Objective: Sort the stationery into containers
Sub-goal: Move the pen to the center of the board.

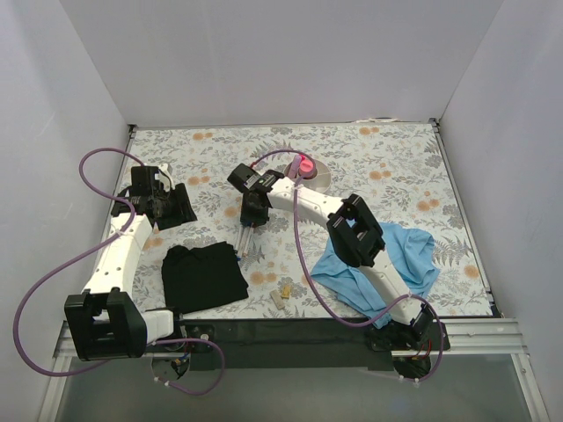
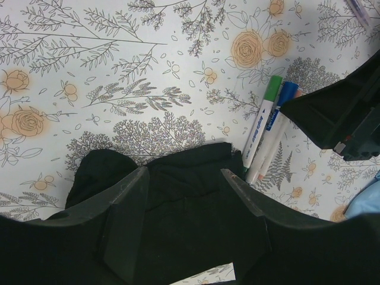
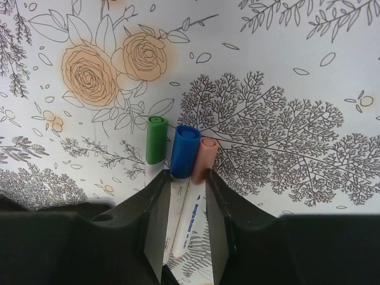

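Observation:
Three markers lie side by side on the floral table: green-capped (image 3: 156,139), blue-capped (image 3: 184,150) and peach-capped (image 3: 204,157). My right gripper (image 3: 184,175) is down over them (image 1: 249,218), its jaws closed against the blue and peach markers, with the green one outside the left finger. The white round organiser (image 1: 321,176) stands behind the right arm, partly hidden, with a pink highlighter (image 1: 305,164) in it. My left gripper (image 2: 181,178) is open and empty above the black cloth (image 2: 172,196), at the left of the table (image 1: 171,209). The green marker (image 2: 265,113) and the blue one (image 2: 280,110) also show there.
A black cloth (image 1: 204,275) lies front left, a blue cloth (image 1: 396,255) under the right arm at front right. Small pale eraser blocks (image 1: 281,294) lie near the front edge. A purple pen tip (image 2: 359,9) shows at the corner. White walls enclose the table.

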You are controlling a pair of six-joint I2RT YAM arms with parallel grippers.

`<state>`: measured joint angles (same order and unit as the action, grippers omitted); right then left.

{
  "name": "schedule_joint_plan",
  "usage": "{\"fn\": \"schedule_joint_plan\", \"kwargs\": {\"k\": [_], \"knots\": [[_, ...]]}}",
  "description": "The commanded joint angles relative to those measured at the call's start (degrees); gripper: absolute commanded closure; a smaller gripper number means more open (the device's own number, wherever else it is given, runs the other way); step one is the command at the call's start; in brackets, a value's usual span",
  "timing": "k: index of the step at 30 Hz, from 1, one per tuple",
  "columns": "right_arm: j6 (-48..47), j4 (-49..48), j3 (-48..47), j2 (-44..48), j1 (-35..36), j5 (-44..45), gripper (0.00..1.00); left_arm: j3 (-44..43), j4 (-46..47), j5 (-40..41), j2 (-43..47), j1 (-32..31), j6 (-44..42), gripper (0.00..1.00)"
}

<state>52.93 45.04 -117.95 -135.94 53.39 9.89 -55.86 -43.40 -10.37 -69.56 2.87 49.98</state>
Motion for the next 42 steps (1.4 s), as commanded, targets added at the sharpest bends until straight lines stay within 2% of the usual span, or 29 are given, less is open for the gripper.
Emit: {"fn": "schedule_joint_plan", "kwargs": {"k": [1, 4, 9, 12, 16, 21, 24, 25, 26, 30, 33, 34, 36, 39, 40, 42], "knots": [[-1.0, -0.8, -0.9, -3.3, 0.2, 0.5, 0.64, 0.2, -0.9, -1.2, 0.6, -0.1, 0.6, 0.50], [-1.9, -0.8, -0.7, -4.3, 0.6, 1.5, 0.63, -0.1, -1.2, -1.2, 0.4, -0.1, 0.8, 0.49], [-5.5, -0.7, 3.1, -4.6, 0.8, 3.5, 0.53, -0.2, -0.8, -1.3, 0.0, -0.1, 0.9, 0.50], [-8.1, -0.6, 7.2, -2.9, 0.2, 3.8, 0.53, -0.1, -0.5, -1.6, 0.2, -0.1, 1.2, 0.50], [-11.8, -1.6, 10.5, -1.1, -1.4, 4.3, 0.69, 0.0, -0.1, -1.9, 0.3, -0.1, 1.3, 0.50], [-22.2, -4.3, 12.0, 2.0, -2.2, 4.0, 0.70, -1.0, 0.0, -2.5, 0.0, 0.0, 1.4, 0.50], [-26.4, -6.1, 14.1, 4.9, -2.8, 1.2, 0.84, -2.1, 0.0, -2.9, -0.3, -0.1, 1.4, 0.50], [-27.9, -6.2, 14.6, 5.7, -2.9, 0.5, 0.95, -2.5, 0.1, -3.1, -0.4, -0.1, 1.4, 0.50], [-28.6, -6.2, 15.1, 6.6, -3.0, 0.3, 0.98, -2.7, 0.2, -3.0, -0.4, -0.1, 1.4, 0.50], [-31.9, -7.3, 17.7, 10.9, -3.3, -1.4, 0.98, -2.8, 0.9, -3.4, -0.1, -0.1, 1.7, 0.50], [-35.4, -8.7, 20.6, 12.3, -3.4, -4.5, 0.71, -2.4, 1.5, -4.2, 0.0, -0.1, 2.1, 0.50], [-36.1, -9.3, 21.3, 12.5, -3.5, -5.6, 0.59, -2.2, 1.6, -4.4, 0.0, -0.1, 2.3, 0.50], [-36.8, -9.5, 22.9, 13.3, -3.9, -5.2, 0.48, -2.1, 1.8, -4.8, 0.0, -0.1, 2.4, 0.50], [-39.6, -10.0, 21.5, 14.8, -3.8, -5.7, 0.44, -2.1, 1.7, -5.2, 0.0, -0.1, 2.4, 0.50], [-40.4, -10.1, 20.7, 15.1, -3.7, -5.7, 0.38, -1.9, 1.7, -5.4, 0.1, 0.0, 2.4, 0.50], [-42.2, -10.1, 18.2, 15.3, -3.6, -6.5, 0.34, -1.3, 2.0, -5.8, 0.4, -0.1, 2.7, 0.50]]}}
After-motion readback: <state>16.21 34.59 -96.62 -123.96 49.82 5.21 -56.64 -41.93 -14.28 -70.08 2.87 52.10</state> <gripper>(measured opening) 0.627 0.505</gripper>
